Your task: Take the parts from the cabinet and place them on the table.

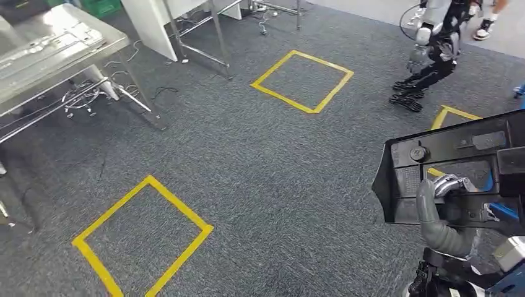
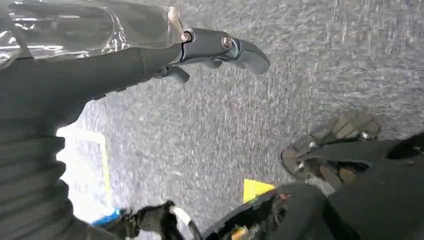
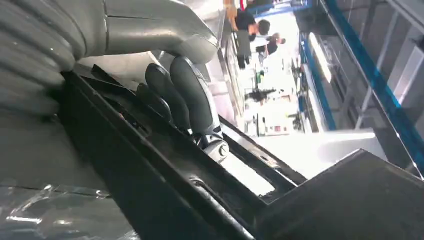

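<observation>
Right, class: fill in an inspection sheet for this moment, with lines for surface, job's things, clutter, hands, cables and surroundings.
Surface: grey carpet floor marked with yellow tape squares; metal table at far left.
Job's things: black plastic part, carried off the floor.
Clutter: nothing seen on the floor squares.
Hands: right hand grips the black plastic part; left hand holds nothing, fingers extended over the floor.
Cables: loose cables under the metal table.
Surroundings: another humanoid robot standing beyond; a person's feet near it.

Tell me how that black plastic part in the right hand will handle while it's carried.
The black part looks like a rigid moulded panel, probably stiff and fairly light. It juts well past the right hand, which grips it near one edge, so it may swing or twist. Its smooth surface under the fingers could slip.
</observation>
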`<state>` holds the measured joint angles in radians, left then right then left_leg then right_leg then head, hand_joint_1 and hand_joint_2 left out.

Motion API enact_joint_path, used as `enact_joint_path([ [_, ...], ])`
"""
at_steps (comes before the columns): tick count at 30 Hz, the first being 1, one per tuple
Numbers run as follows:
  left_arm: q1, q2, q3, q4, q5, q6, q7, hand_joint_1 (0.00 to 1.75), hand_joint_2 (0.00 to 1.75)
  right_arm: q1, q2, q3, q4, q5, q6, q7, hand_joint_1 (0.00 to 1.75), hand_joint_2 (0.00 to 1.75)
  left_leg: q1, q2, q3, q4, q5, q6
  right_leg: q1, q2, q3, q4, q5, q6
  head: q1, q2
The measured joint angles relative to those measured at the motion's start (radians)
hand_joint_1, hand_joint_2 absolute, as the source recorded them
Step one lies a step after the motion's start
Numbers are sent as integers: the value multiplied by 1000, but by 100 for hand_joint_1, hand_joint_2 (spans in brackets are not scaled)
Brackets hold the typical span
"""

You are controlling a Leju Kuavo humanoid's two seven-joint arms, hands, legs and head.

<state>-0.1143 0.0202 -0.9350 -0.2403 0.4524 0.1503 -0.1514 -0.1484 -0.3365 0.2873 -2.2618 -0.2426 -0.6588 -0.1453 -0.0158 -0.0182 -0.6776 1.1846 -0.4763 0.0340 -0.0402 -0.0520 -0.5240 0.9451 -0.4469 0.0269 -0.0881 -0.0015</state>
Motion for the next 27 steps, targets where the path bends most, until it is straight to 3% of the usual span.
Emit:
enact_joint_path([
  [1, 0, 0, 0, 0, 0, 0, 0, 0, 175, 0, 0, 0, 0, 0, 0, 0, 175, 175, -7, 9, 47, -94, 49, 13, 3, -10, 11, -5, -3, 0, 0, 0],
  [2, 0, 0, 0, 0, -1, -2, 0, 0, 175, 0, 0, -2, 0, 0, 0, -3, 175, 175, -19, 36, 102, -201, 98, 29, 7, -21, 26, -15, -5, -1, 0, 0],
  [3, -2, 1, 0, 0, 0, -1, 0, 0, 175, 2, 0, -3, 0, -1, 0, -6, 175, 175, -37, 106, 138, -276, 122, 53, 7, -31, 37, -25, -5, -1, 0, 0],
  [4, -7, 2, 0, 0, 0, -1, 0, 0, 175, 2, 0, -5, 0, -1, 0, -8, 175, 175, -47, 112, 147, -302, 113, 60, 16, -43, 39, -26, -8, 3, -1, 0],
  [5, -11, 2, 0, 0, 0, -1, 0, 0, 175, 3, 0, -8, 0, -2, 0, -9, 175, 175, -45, 106, 143, -299, 109, 62, 17, -55, 38, -26, -11, 7, 0, 0],
  [7, -5, 2, 0, 0, 1, 0, 0, 0, 175, 2, 0, -9, 2, -6, 0, -9, 175, 175, -45, 76, 142, -308, 106, 66, 18, -85, 48, -32, -16, 14, 0, 0],
  [8, -3, 0, 0, 0, 1, 2, 0, 0, 175, 3, 0, -10, 2, -6, 1, -9, 175, 175, -23, 59, 169, -332, 121, 59, 21, -84, 53, -27, -28, 19, -1, 0],
  [9, -1, -2, 0, 0, 1, 2, 0, 0, 175, 7, 1, -12, 2, -7, 0, -10, 175, 175, -25, 44, 176, -334, 123, 59, 20, -22, 47, 7, -45, 21, 1, 0],
  [10, -4, -2, 0, 0, 0, 2, 1, 0, 175, 8, 0, -12, 2, -6, 0, -12, 175, 175, -22, 35, 174, -331, 122, 63, 19, 21, 11, 84, -84, 20, 1, 0],
  [11, -6, -4, 0, 0, 0, 2, 1, 0, 175, 11, -1, -16, 3, -7, 0, -11, 175, 175, -20, 18, 175, -330, 122, 63, 16, 41, -38, 177, -124, 24, 1, 0],
  [12, -6, -6, 0, 0, 0, 3, 1, 0, 175, 15, -1, -18, 3, -7, -1, -11, 175, 175, -20, 4, 174, -329, 120, 65, 16, 46, -84, 259, -154, 28, 1, 0],
  [13, -5, -8, 0, 0, 0, 3, 1, 0, 175, 18, 0, -17, 3, -7, -1, -11, 175, 175, -20, -12, 174, -327, 120, 64, 16, 47, -118, 309, -161, 33, 1, 0],
  [14, -3, -8, -1, 0, 0, 3, 1, 0, 175, 18, -1, -17, 5, -7, -1, -11, 175, 175, -19, -28, 174, -324, 118, 62, 13, 47, -128, 306, -142, 37, 1, 0],
  [16, 0, -10, -1, 0, 0, 3, 1, 0, 175, 19, 0, -18, 6, -7, -1, -11, 175, 175, -11, -61, 175, -309, 109, 51, 8, 54, -75, 163, -41, 49, 1, 0],
  [17, 0, -10, -1, 0, 0, 4, 1, 0, 175, 19, -1, -18, 6, -7, -1, -11, 175, 175, -5, -76, 175, -298, 101, 43, 0, 73, -30, 62, 11, 57, 1, 0],
  [18, -1, -10, -1, 0, 0, 6, 1, 0, 175, 22, 0, -18, 6, -7, -2, -11, 175, 175, -5, -86, 170, -291, 94, 33, -10, 124, -3, 7, 13, 67, 1, 0],
  [19, -4, -9, -1, 0, 0, 8, 2, 0, 175, 21, 0, -18, 8, -8, -2, -11, 175, 175, -8, -99, 161, -281, 89, 29, -8, 134, 2, -8, 10, 55, 2, 0],
  [20, -3, -9, -1, 0, 0, 10, 2, 0, 175, 21, 0, -19, 8, -7, -2, -11, 175, 175, -7, -105, 158, -287, 95, 30, -6, 117, -2, -7, 13, 40, 2, 0],
  [22, 3, -8, -1, 0, 1, 9, 2, 0, 175, 21, 1, -19, 8, -8, -2, -11, 175, 175, -7, -126, 152, -291, 99, 26, -4, 92, -2, -7, 12, 26, 1, 0],
  [23, 5, -2, -1, 0, 3, 10, 2, 0, 175, 19, 2, -19, 10, -8, -2, -11, 175, 175, -3, -125, 152, -283, 94, 22, -13, 76, 0, -8, 13, 22, 2, 0],
  [24, 6, -6, -1, 0, 3, 10, 2, 0, 175, 18, 2, -19, 10, -9, 0, -11, 175, 175, -11, -74, 135, -251, 74, 16, -8, 67, 6, -13, 12, 15, 0, 0],
  [25, 4, -6, -1, 0, 3, 9, 2, 0, 175, 18, 3, -19, 10, -10, 2, -11, 175, 175, -7, -32, 102, -185, 42, 6, -6, 55, 10, -15, 11, 14, 0, 0],
  [26, 1, -5, -1, 0, 3, 8, 2, 0, 175, 20, 4, -19, 10, -10, 2, -12, 175, 175, -2, -9, 55, -91, 3, -2, -4, 44, 10, -15, 10, 13, 0, 0],
  [27, -1, -4, -1, 0, 5, 10, 2, 0, 175, 20, 3, -19, 11, -11, 3, -12, 175, 175, 0, 0, 4, 6, -31, -6, -2, 29, 10, -15, 8, 14, 0, 0],
])
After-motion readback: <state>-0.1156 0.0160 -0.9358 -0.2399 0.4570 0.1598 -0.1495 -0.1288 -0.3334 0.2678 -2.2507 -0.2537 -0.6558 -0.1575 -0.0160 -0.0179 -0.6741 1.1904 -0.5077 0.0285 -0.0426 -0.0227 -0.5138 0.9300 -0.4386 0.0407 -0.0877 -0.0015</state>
